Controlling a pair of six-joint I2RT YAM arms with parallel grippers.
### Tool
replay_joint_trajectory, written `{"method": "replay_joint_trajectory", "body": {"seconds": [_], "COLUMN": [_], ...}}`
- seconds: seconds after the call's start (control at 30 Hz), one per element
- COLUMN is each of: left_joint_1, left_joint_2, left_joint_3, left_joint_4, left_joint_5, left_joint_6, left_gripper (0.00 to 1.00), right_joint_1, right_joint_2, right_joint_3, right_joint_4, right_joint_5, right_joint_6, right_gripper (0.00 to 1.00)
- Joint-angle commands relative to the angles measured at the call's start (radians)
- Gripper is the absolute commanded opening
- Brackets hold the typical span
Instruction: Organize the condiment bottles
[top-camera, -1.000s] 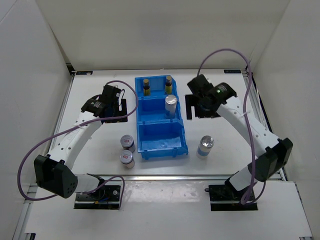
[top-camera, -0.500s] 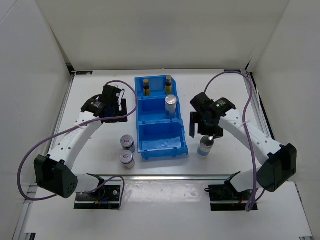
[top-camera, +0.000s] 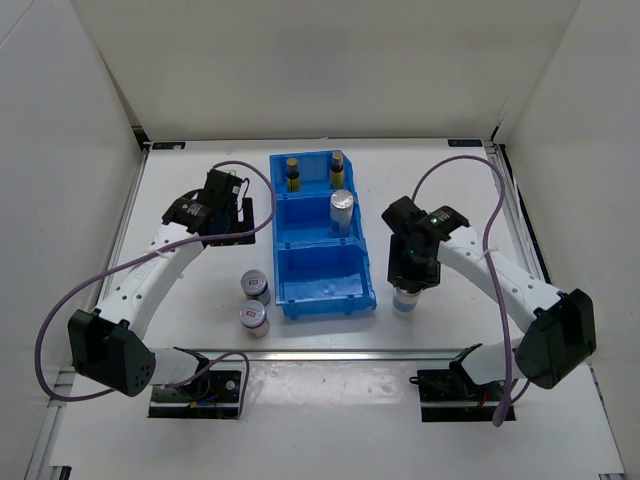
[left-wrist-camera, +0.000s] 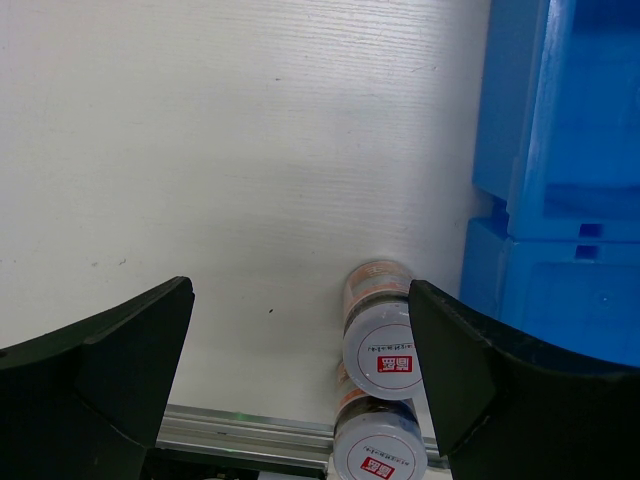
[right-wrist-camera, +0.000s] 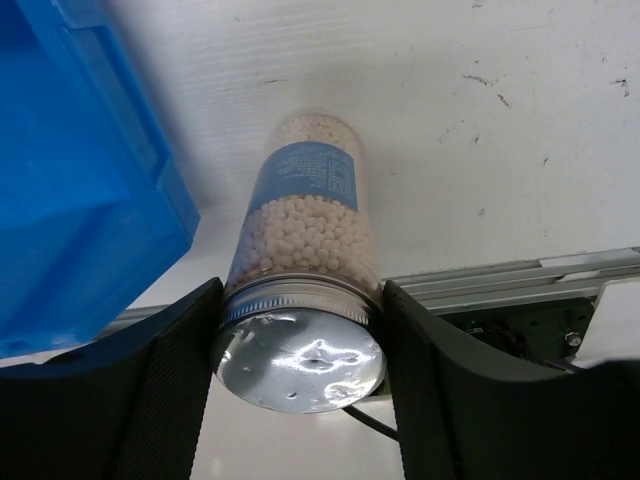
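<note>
Right gripper (right-wrist-camera: 300, 300) clamps the lid of a cylinder (right-wrist-camera: 305, 215) standing on the tabletop (right-wrist-camera: 500, 120) by the near edge, right of the bin (right-wrist-camera: 80, 180). Left gripper (left-wrist-camera: 300, 290) gapes wide, empty; two jars (left-wrist-camera: 385, 360) stand near-left.

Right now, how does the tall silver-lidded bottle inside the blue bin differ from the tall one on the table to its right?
The bin bottle stands in the middle compartment of the blue bin; the table bottle stands on the table beside it. The bin bottle is free; the right claw grips the table bottle's lid. Both are upright with silver lids.
</note>
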Motion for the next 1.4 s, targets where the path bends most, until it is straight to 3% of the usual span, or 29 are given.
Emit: {"method": "replay_joint_trajectory", "body": {"seconds": [0.0,0.1,0.27,0.47,0.67,0.9,1.07,1.23,1.33,1.37], "left_joint_1": [0.003,0.003,0.003,0.003,0.003,0.003,0.003,0.003,0.003,0.003], "left_joint_2": [-0.003,-0.003,-0.003,-0.003,-0.012,-0.032,-0.032,-0.032,-0.032,-0.032], "left_joint_3": [0.016,0.016,0.016,0.016,0.016,0.016,0.016,0.016,0.016,0.016], "left_joint_4": [0.013,0.013,0.013,0.013,0.013,0.013,0.013,0.013,0.013,0.013], "left_joint_5": [-0.015,-0.015,-0.006,0.003,-0.006,-0.006,-0.006,-0.006,0.003,0.003], "left_joint_6": [0.005,0.005,0.005,0.005,0.005,0.005,0.005,0.005,0.005,0.005], "left_gripper": [1.00,1.00,1.00,1.00,1.00,1.00,1.00,1.00,1.00,1.00], "right_joint_1": [-0.001,-0.001,-0.001,0.022,0.085,0.100,0.100,0.100,0.100,0.100], "right_joint_2": [-0.078,-0.153,-0.238,-0.016,0.294,0.656,0.813,0.869,0.893,0.893], "right_joint_3": [-0.021,-0.032,0.125,0.446,0.822,1.133,1.204,1.227,1.250,1.250], "right_joint_4": [0.009,0.009,0.110,0.159,0.192,0.147,0.136,0.136,0.136,0.136], "right_joint_5": [0.033,0.044,0.032,-0.085,-0.181,-0.201,-0.192,-0.171,-0.161,-0.161], "right_joint_6": [0.034,0.034,-0.073,-0.219,-0.276,-0.324,-0.324,-0.324,-0.324,-0.324], "right_gripper": [0.42,0.32,0.27,0.11,0.07,0.07,0.07,0.10,0.17,0.25]}}
